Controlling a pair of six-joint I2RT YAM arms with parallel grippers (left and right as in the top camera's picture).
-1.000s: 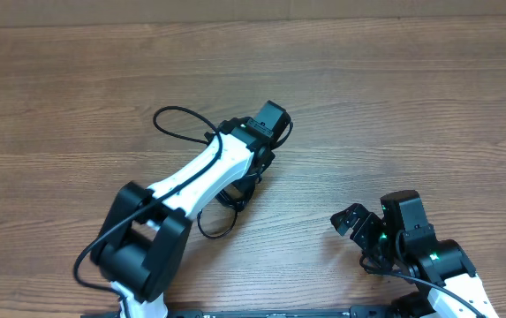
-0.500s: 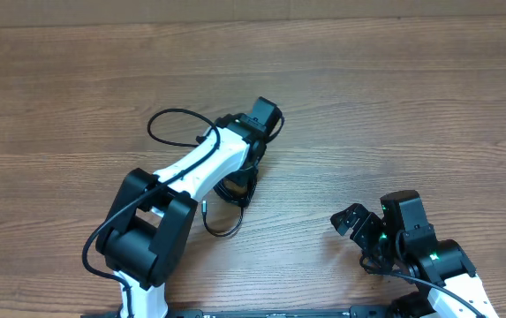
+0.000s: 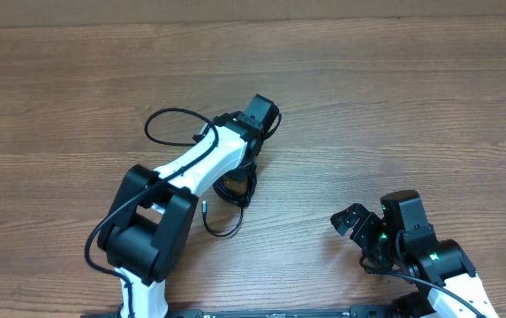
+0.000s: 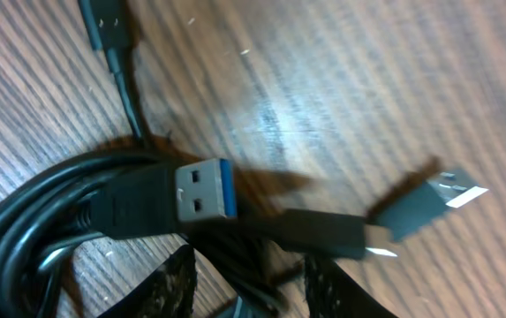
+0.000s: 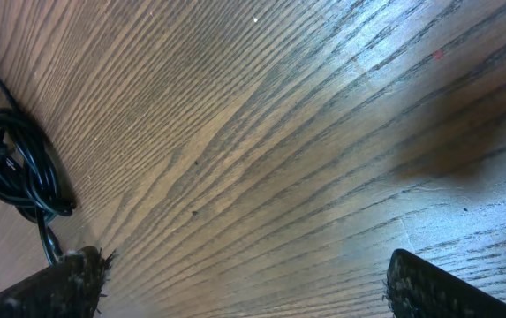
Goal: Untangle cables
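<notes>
Between the left tool's [image 4: 248, 276] fingers [image 4: 168, 284], dark strands of the cables [image 4: 32, 234] pass through the gap. The fingers stand partly apart, and whether they pinch a strand or only straddle the bunch I cannot tell. Just ahead of the fingertips a blue plug [image 4: 195, 191] lies across the coiled bunch, touching it. A little farther out, off to one side, a silver-tipped plug [image 4: 431, 196] rests on bare tabletop [image 4: 341, 79], its cord running back under the blue one. Farthest ahead a third, small plug [image 4: 107, 25] lies apart from the coil, its cord leading back into it. The step in hand seems to be getting hold of one cord to draw it free, and the care lies in taking one cord alone: close on the strand right behind a plug, not on several turns of the coil together. I would then lift only a little and pull slowly along the line that free end already points, since a plug can catch in a loop and drag the whole bunch with it. Well apart from the left tool, the right tool [image 3: 350, 221] hangs wide open and empty above bare wood; brought across to pin the coil, it would give the pull something to work against.
</notes>
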